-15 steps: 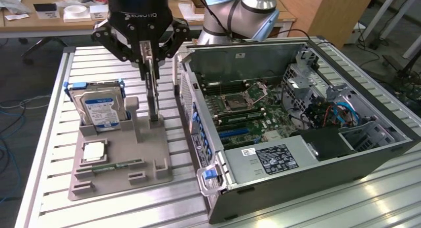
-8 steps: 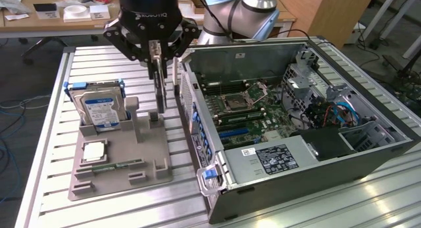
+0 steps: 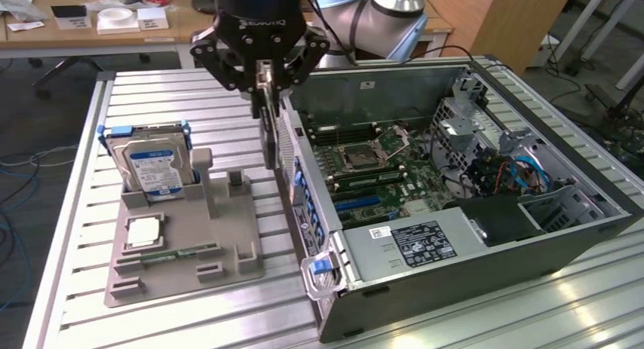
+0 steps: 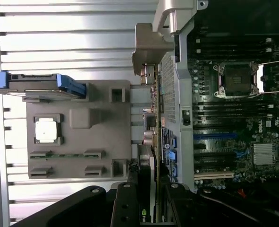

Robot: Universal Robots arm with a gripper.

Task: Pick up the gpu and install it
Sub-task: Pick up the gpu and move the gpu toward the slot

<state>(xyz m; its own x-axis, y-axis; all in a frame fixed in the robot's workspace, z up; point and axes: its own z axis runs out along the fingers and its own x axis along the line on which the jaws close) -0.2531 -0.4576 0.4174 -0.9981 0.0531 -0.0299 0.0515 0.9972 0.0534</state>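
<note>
Hard drive (image 3: 151, 164) with a blue-white label stands upright in a slot at the back of the grey fixture tray (image 3: 237, 251), at the exterior view's left, with blue rails on its sides. CPU chip (image 3: 141, 232) lies flat in a tray pocket nearer the camera, and the narrow green RAM stick (image 3: 173, 252) stands on its long edge just beside it. All of it sits on the ribbed metal bench (image 3: 90, 213).

Next over are my fingers (image 3: 267, 78), pointing down and closed nearly all the way. I'm pinching the gpu (image 3: 270, 138) by its upper end, with only the card's thickness between the pads. The card hangs vertical, edge-on to the exterior camera, thin and dark, over the gap between the tray and the open PC case (image 3: 453, 266). It's just beside the case's perforated wall, on the outside, not seated in a slot. Can't tell if it touches that wall.

In the wrist view my black fingers sit either side of the card's green edge, with the tray on one side and the case wall on the other.

At the exterior view's right the case lies on its side with the motherboard (image 3: 378, 179) exposed. The CPU socket (image 3: 360, 159) is open, and a blue expansion slot (image 3: 354, 204) sits toward the near end. The labelled power supply (image 3: 418, 243) is nearest the camera, and blue cables (image 3: 518, 172) run by the drive cage.
</note>
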